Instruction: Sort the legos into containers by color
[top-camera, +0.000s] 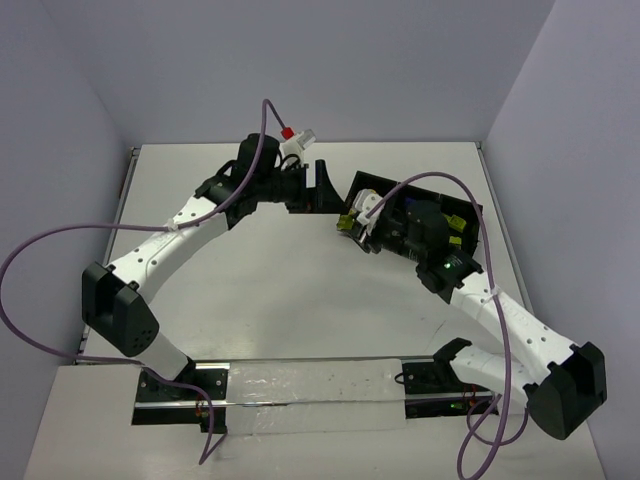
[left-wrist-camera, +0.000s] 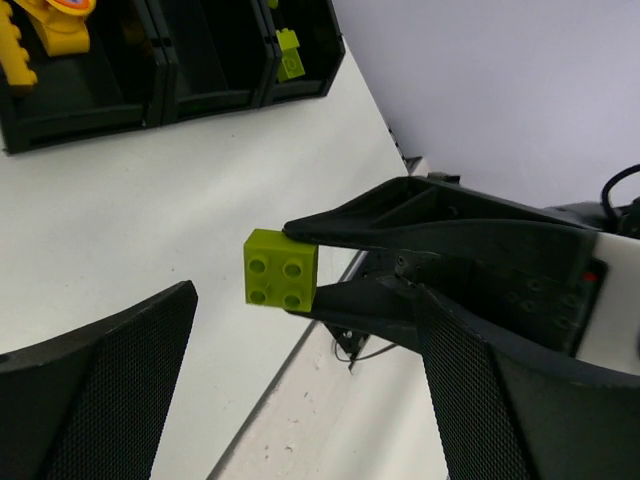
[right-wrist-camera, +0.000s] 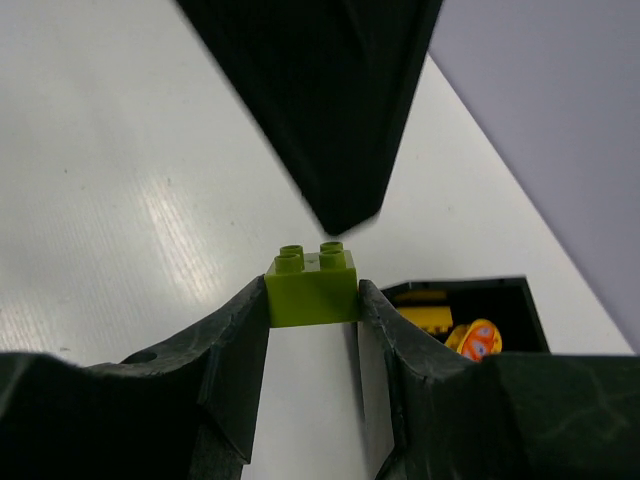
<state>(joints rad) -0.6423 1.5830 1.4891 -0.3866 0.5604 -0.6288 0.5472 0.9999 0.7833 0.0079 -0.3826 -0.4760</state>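
My right gripper (right-wrist-camera: 312, 305) is shut on a lime green lego (right-wrist-camera: 312, 287) and holds it above the white table, just left of the black tray (top-camera: 445, 192). The same lego shows in the left wrist view (left-wrist-camera: 281, 268) and from above (top-camera: 349, 221). My left gripper (top-camera: 322, 186) is open and empty, its fingers (left-wrist-camera: 110, 380) wide apart, close beside the held lego. The tray (left-wrist-camera: 90, 125) has yellow legos (left-wrist-camera: 40, 30) in one end compartment and a green lego (left-wrist-camera: 289, 55) in the other. The middle compartment looks dark. A blue-purple lego shows in the tray from above.
One finger of my left gripper (right-wrist-camera: 320, 100) hangs directly in front of my right gripper. The tray corner with yellow legos (right-wrist-camera: 450, 322) lies to its right. The right arm (top-camera: 440, 250) covers much of the tray. Grey walls close the table's far edge and sides.
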